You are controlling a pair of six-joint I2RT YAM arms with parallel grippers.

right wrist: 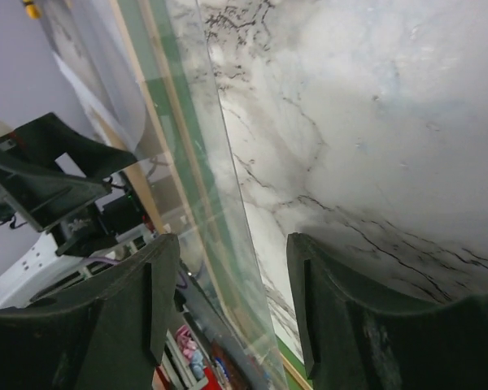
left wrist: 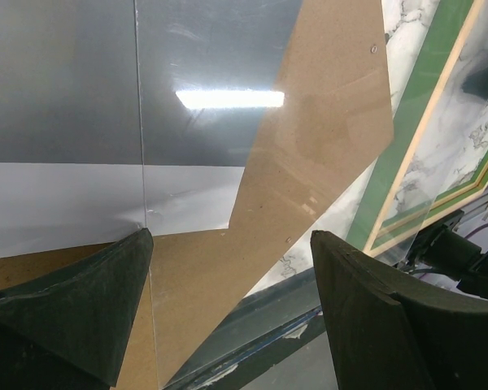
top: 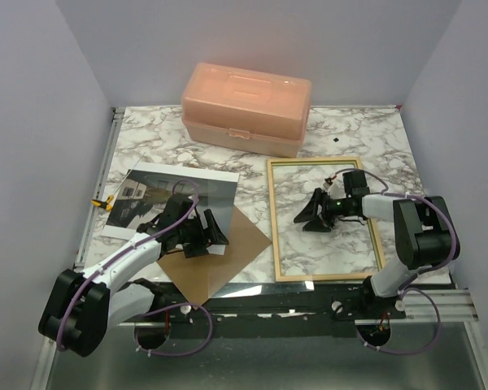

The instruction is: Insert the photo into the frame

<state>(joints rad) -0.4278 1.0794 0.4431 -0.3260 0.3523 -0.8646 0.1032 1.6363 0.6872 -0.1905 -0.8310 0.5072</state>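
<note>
Left tool [top: 205, 237] hangs with jaws apart over the photo [top: 146, 183], left of the frame [top: 274, 219], probably ready to lift it. Right tool [top: 311, 213], also apart, hovers inside the frame, likely to steady it.

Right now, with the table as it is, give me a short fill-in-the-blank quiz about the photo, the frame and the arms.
1. Seen from above, the frame lies to the ___ of the photo.
2. The brown backing board lies nearest the ___ arm.
3. Both arms' jaws stand ___.
4. The peach box at the back has its lid ___.

Missing words: right; left; open; closed.
</note>
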